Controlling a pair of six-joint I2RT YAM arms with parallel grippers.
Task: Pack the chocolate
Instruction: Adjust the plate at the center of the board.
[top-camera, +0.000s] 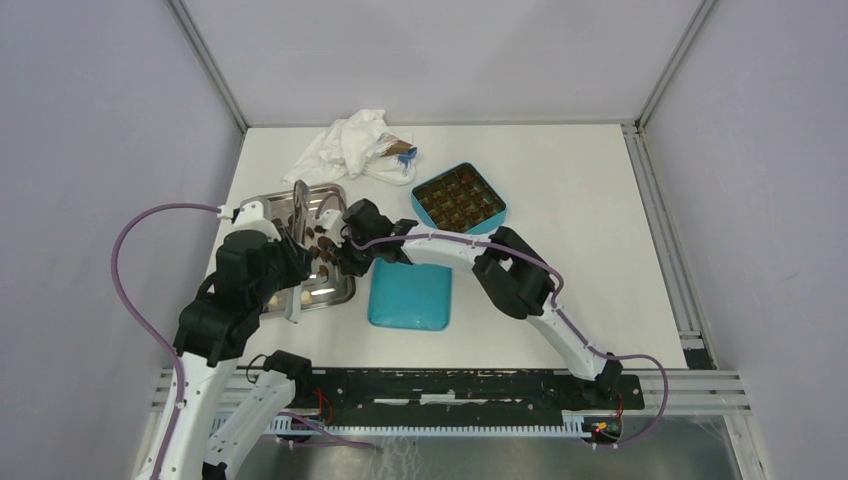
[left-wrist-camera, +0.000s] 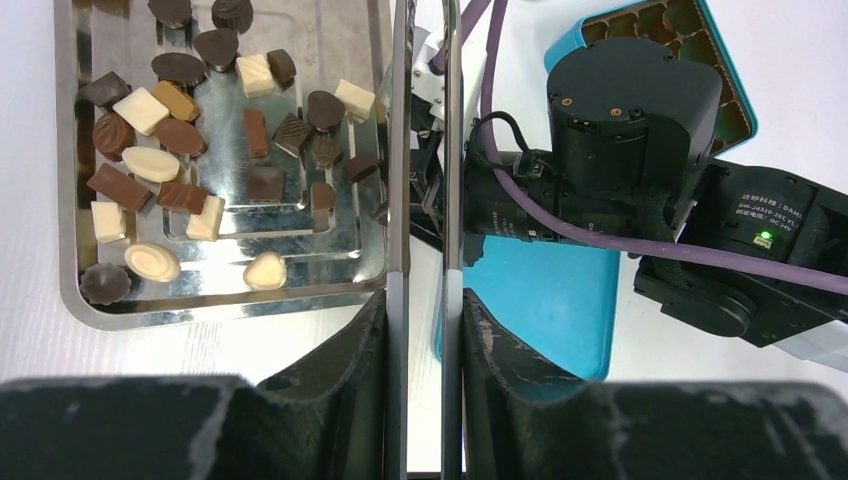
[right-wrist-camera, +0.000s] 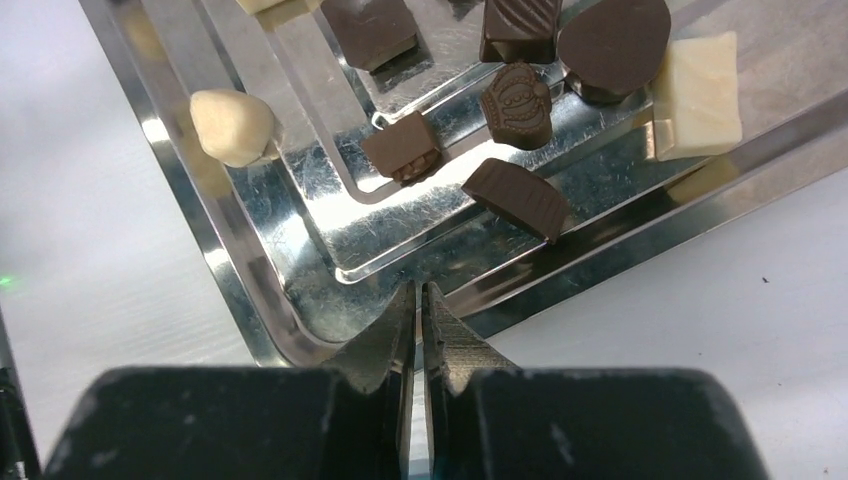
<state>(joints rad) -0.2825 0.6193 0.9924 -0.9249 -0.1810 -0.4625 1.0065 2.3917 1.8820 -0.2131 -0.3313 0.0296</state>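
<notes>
- Because the right gripper (right-wrist-camera: 418, 292) hangs over the near corner of the tray (right-wrist-camera: 225, 260) with its jaws closed and nothing visible between them, it probably holds no chocolate (right-wrist-camera: 515, 200). The closest pieces lie just beyond its tips on shiny, sloping metal, where a pinch could skid them away.
- The left gripper (left-wrist-camera: 425, 300) is clamped on a thin metal tool (left-wrist-camera: 398, 150) above the middle of the tray, and the right arm (left-wrist-camera: 635, 120) lies just beside it. A careless move by either could knock them together, jolt the tray or catch the purple cable (left-wrist-camera: 486, 70).
- The loose pieces, dark, mid-brown and cream, sit in the tray. The teal box (top-camera: 470, 229) stands well apart at the back, with its lid (top-camera: 410, 295) lying flat near the arms. Whether its cells hold any pieces cannot be told.
- The table (top-camera: 560, 180) is plain white and looks smooth, so the tray could slide. A crumpled white cloth (top-camera: 350, 145) lies at the rear.
- Pale grey walls (top-camera: 100, 120) and metal rails (top-camera: 207, 65) close the space in.
</notes>
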